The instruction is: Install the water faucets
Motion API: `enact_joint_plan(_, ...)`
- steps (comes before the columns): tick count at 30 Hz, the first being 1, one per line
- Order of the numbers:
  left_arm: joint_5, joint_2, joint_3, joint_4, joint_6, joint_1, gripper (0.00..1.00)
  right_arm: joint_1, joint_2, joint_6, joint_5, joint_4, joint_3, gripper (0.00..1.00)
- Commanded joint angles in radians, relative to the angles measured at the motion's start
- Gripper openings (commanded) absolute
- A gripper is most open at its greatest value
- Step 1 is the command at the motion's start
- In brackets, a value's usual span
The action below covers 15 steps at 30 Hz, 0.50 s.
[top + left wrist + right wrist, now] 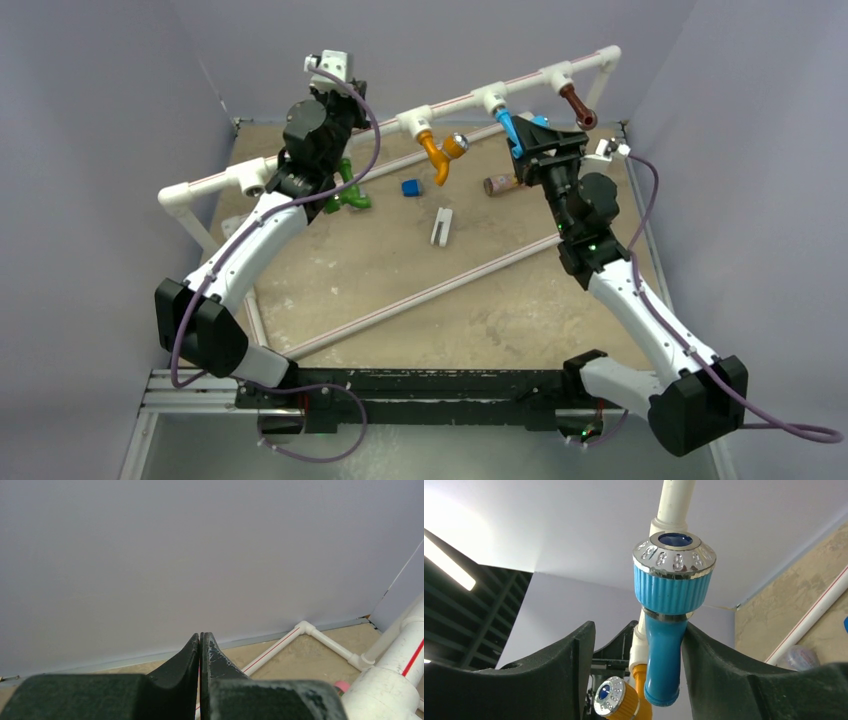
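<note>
Pipe frame (455, 108), faucets (437, 155) across far table (480, 310)

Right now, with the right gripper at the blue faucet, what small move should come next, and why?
Probably draw the right gripper straight back off the blue faucet. Its jaws stand open, with a gap beside the spout, and the faucet seems to hang seated on the white pipe. The green faucet hangs installed on the pipe.
</note>
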Motion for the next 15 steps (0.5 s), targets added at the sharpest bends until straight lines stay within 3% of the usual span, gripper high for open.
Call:
enact_joint_plan(1, 0.083, 0.081, -0.101, -0.356, 0.059, -0.042, 0.0, 0.0, -0.059, -0.031, 0.028, 0.045, -0.013, 0.65)
enact_joint_plan(15, 0.074, 0.082, -0.104, -0.353, 0.059, -0.05, 0.0, -0.004, -0.167, -0.306, 0.033, -0.13, -0.049, 0.8)
